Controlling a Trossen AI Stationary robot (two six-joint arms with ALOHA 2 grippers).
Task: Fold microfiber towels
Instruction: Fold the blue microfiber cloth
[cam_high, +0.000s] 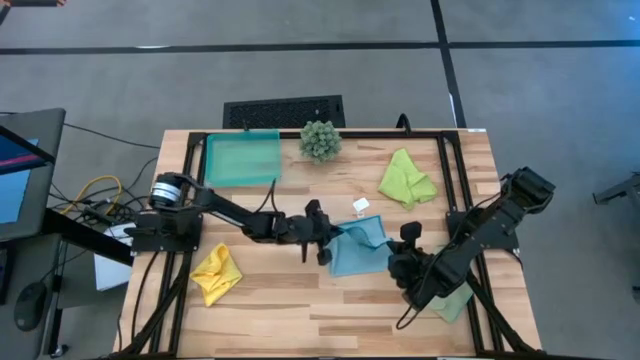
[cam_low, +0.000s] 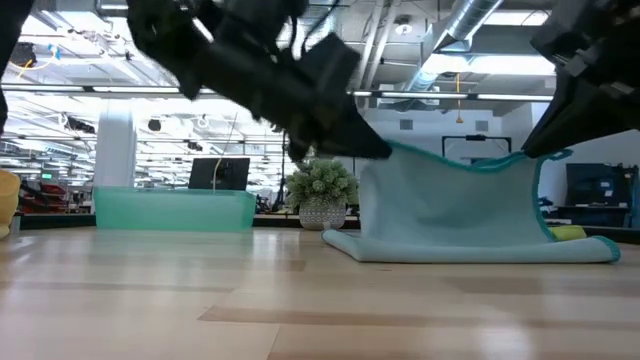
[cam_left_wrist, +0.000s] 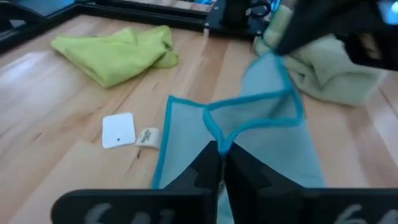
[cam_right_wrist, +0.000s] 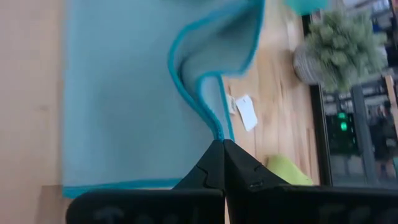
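The light blue towel (cam_high: 360, 248) lies mid-table with its far edge raised between both grippers. My left gripper (cam_high: 322, 238) is shut on its left end and my right gripper (cam_high: 395, 252) on its right end. In the low view the towel (cam_low: 450, 205) hangs like a curtain, its bottom fold (cam_low: 480, 250) on the table. The yellow towel (cam_high: 215, 272) lies crumpled at the near left and the lime green towel (cam_high: 405, 178) at the far right. The pale sage towel (cam_high: 452, 302) lies under my right arm. My left gripper pinches the towel's teal-hemmed edge at a corner (cam_left_wrist: 219, 142) between its two fingers, which come slanting down from the table's left. That corner is lifted clear of the table. The cloth sags from it toward the other gripper. My right gripper pinches the teal hem (cam_right_wrist: 219, 132) at the towel's other raised corner between its shut fingers, which slant down from the table's right. The corner (cam_low: 530, 160) is lifted clear. The cloth below it hangs down to the table.
A teal tray (cam_high: 242, 158) and a spiky green plant (cam_high: 320, 140) stand at the far edge. A small white tag (cam_high: 360, 205) lies just beyond the blue towel. Bare wood stretches along the near edge, between the yellow towel and my right arm.
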